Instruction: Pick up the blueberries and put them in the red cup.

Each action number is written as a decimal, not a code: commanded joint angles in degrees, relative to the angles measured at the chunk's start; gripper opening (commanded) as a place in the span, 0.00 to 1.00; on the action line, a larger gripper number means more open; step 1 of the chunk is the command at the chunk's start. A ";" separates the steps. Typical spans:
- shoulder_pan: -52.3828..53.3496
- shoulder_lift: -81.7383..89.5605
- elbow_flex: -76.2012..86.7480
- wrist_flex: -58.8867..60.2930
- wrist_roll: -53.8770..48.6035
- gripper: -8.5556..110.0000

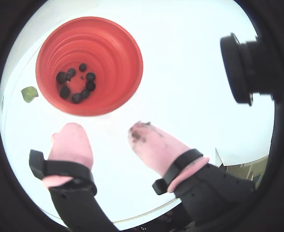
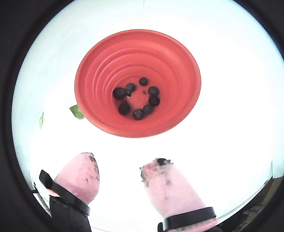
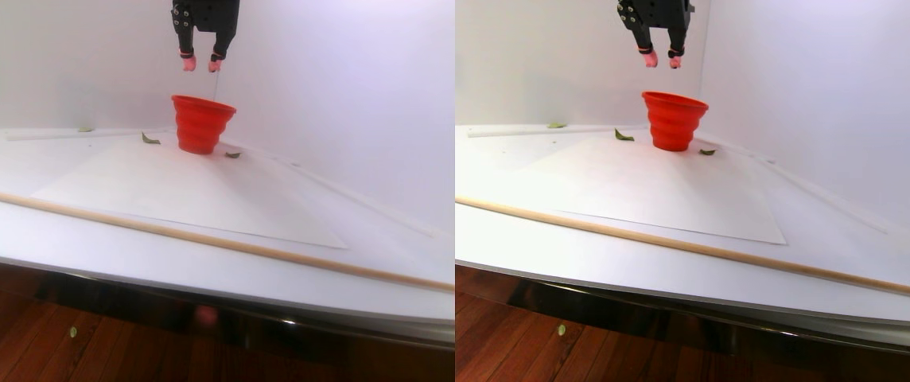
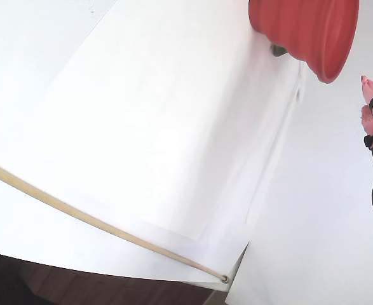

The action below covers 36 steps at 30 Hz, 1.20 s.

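Observation:
The red cup [image 1: 113, 52] stands upright on the white table, its ribbed inside showing in both wrist views [image 2: 173, 72]. Several dark blueberries [image 1: 64, 92] lie in a loose ring on its bottom [image 2: 124, 108]. My gripper [image 1: 105, 128] hangs above the cup, toward its near rim, and is open with nothing between its pink, dark-stained fingertips [image 2: 121, 162]. The stereo pair view shows the gripper [image 3: 201, 65] a short way over the cup [image 3: 200, 123]. In the fixed view, lying on its side, the gripper [image 4: 366, 95] sits off the cup's [image 4: 300, 25] rim.
Small green leaves [image 3: 149, 139] lie on the table beside the cup [image 2: 77, 111]. A thin wooden rod [image 3: 184, 235] runs across the front of the table. White walls close in behind and to the right. A black camera [image 1: 243, 67] juts in on the wrist.

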 commanded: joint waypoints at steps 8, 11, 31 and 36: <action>0.09 12.22 2.29 2.99 5.80 0.21; 0.09 13.89 2.81 5.19 8.26 0.21; 1.41 19.78 8.17 9.58 16.61 0.21; 1.67 19.95 7.47 9.84 17.31 0.21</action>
